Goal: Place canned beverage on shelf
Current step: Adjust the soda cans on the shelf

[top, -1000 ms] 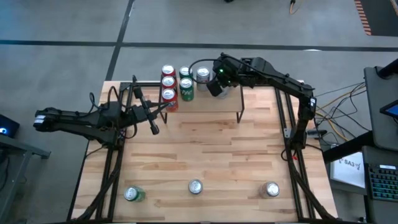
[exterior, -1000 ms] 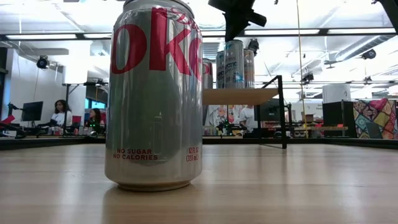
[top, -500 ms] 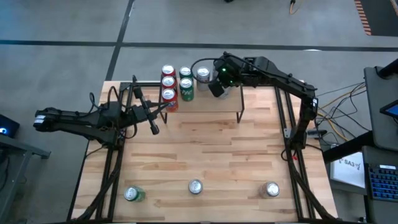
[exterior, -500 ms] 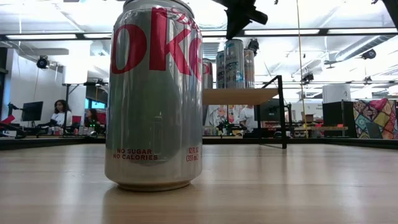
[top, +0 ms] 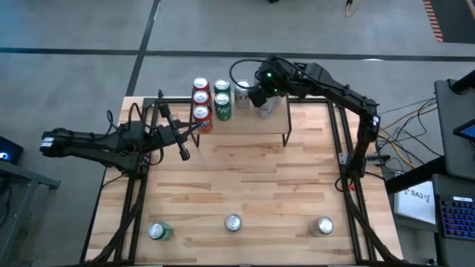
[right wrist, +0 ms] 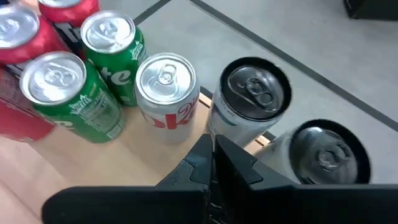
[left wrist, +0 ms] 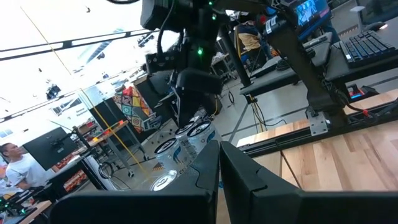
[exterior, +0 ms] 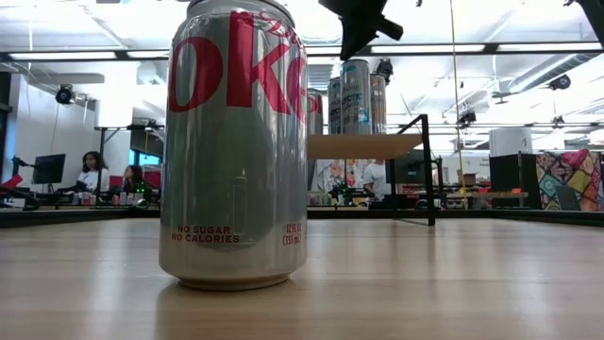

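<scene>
Light-wood raised shelf (top: 249, 117) on black legs holds upright cans | my right gripper (top: 257, 95) hovers above its back edge, fingers closed on nothing | silver cans (top: 233, 222) wait upright at near edge | left gripper (top: 183, 152) closed, nearer them

Two matte black jointed arms, each ending in a right pincer (top: 260, 104) or left pincer (top: 185, 154) with flat angular dark fingers. Green indicator light glowing at the right wrist; black cables looping alongside both.
</scene>
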Tool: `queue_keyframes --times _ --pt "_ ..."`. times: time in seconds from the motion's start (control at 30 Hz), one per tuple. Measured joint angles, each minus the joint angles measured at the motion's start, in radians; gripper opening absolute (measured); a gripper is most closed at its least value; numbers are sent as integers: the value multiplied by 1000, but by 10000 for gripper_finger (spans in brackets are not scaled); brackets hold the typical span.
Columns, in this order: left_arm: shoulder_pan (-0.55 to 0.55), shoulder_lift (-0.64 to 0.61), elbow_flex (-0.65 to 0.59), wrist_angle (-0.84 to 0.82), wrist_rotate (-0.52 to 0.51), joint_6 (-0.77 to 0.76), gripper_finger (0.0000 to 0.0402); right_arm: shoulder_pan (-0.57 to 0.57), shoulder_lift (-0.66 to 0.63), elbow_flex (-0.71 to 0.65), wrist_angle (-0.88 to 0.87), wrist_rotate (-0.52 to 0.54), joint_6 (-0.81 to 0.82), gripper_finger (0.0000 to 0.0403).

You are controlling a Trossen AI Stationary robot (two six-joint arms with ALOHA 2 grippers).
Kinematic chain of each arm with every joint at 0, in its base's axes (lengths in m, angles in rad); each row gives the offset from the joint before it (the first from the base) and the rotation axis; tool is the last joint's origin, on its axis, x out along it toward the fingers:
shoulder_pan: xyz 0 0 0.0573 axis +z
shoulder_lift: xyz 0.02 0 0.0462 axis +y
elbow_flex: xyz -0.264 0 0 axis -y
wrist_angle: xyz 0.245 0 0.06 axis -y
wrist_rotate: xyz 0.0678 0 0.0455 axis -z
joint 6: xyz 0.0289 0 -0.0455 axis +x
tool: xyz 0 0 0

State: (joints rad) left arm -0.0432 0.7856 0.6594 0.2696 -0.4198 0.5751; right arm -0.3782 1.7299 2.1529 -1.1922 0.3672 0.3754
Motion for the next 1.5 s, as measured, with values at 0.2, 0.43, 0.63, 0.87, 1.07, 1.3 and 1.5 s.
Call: queue_keyframes --times 0.2,0.43,0.63,0.87,1.07,1.3,1.5 --pt "0 0 0 0 0 0 0 -2 22 -2 -3 0 -15 9" --pt "0 0 0 0 0 0 0 -2 39 -2 -2 -1 -23 9" --pt "0 0 0 0 0 4 0 6 38 -1 -7 -7 -22 9" --pt "0 0 0 0 0 4 0 24 37 0 -6 -49 -20 9" --pt "0 0 0 0 0 4 0 27 28 8 -8 -56 -32 9" --pt "0 0 0 0 0 4 0 14 15 82 -43 -18 -35 9" --pt "0 0 0 0 0 4 0 -10 17 90 -76 0 -28 9"
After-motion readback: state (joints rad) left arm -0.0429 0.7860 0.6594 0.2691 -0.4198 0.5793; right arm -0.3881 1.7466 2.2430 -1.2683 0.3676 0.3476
